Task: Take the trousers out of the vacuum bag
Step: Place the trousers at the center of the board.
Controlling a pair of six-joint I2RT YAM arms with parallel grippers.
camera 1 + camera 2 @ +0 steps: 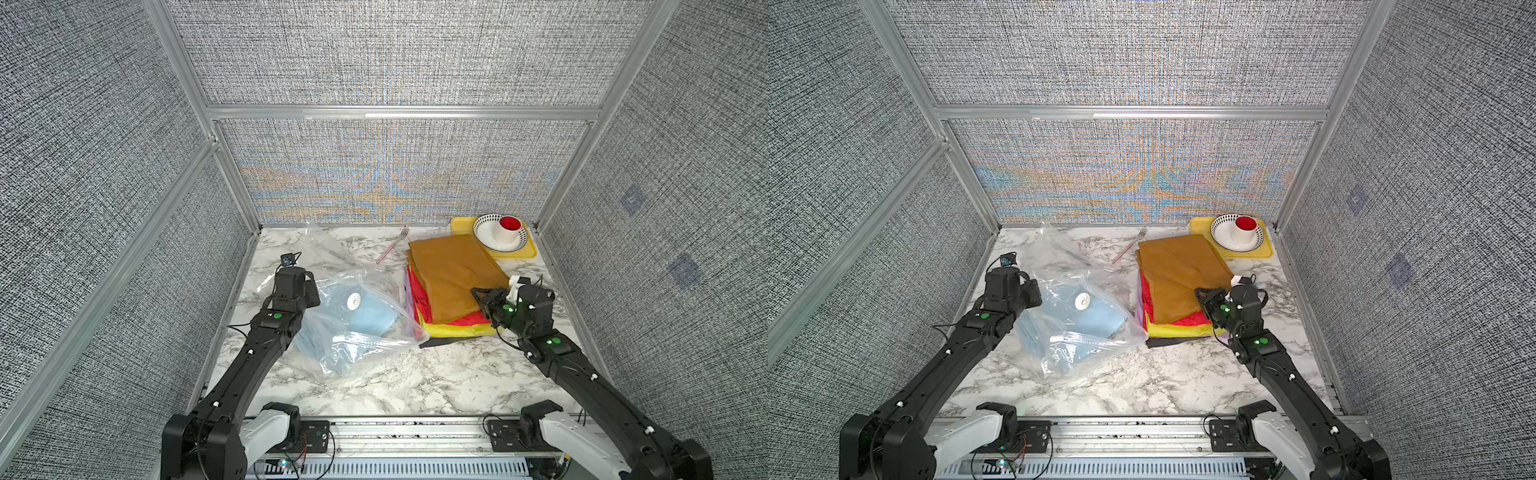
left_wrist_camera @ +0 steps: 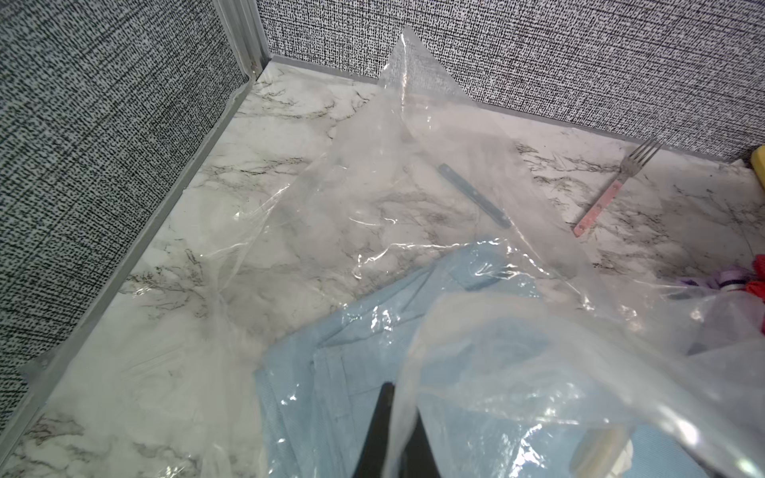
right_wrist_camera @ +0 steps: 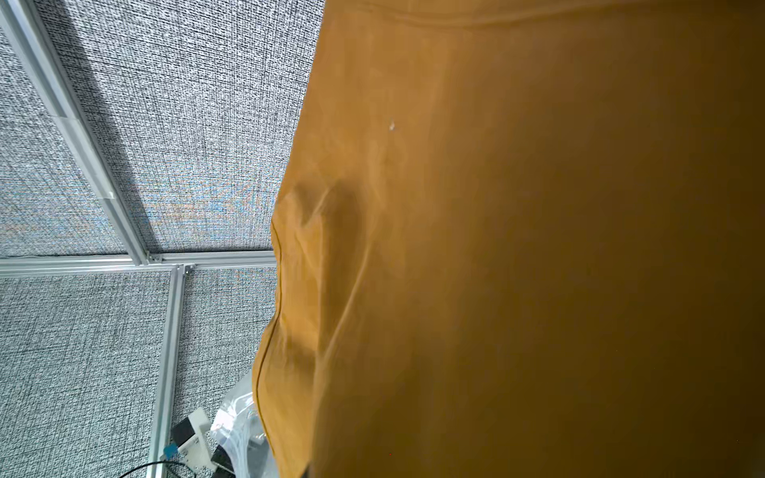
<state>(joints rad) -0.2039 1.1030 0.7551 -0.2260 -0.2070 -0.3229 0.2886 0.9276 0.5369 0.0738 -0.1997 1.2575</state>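
Inside the vacuum bag (image 1: 392, 345): the light blue trousers (image 1: 365, 318), near the left edge of the table (image 1: 415, 386).
Pulling on film alone could drag bag and cloth together into the stack (image 1: 457, 329) by the right edge, and an unreleased orange hem would tip it. The left fingers (image 2: 381, 432) are pinched shut on bag film, blue cloth just beneath them. The right fingers (image 1: 486, 297) look nipped narrow on the orange trousers (image 1: 449, 270) topping the stack, apart from the bag.

lab robot cell, aluminium-framed fabric walls (image 1: 395, 62), marble tabletop (image 1: 415, 386)
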